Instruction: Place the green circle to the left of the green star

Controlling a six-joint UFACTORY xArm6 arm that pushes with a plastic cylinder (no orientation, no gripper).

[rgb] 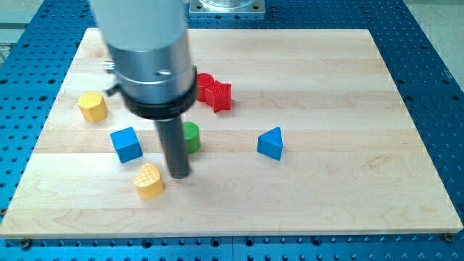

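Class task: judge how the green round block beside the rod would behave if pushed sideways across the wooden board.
The small green round block looks squat and flat-based, so it would probably slide, not tip. An off-centre push from my tip may spin it aside. The smooth wooden board suggests little resistance.

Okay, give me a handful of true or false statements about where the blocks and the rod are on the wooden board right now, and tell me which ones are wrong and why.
1. My tip is just to the view's right of the yellow heart. True.
2. The green circle is in plain, full view. False: the rod covers its left part.
3. The blue triangle lies to the view's right of the green circle. True.
4. The blue cube sits at the board's right edge. False: it is on the left half, below the yellow hexagon.
5. The red star is nearer the view's top than the green circle. True.
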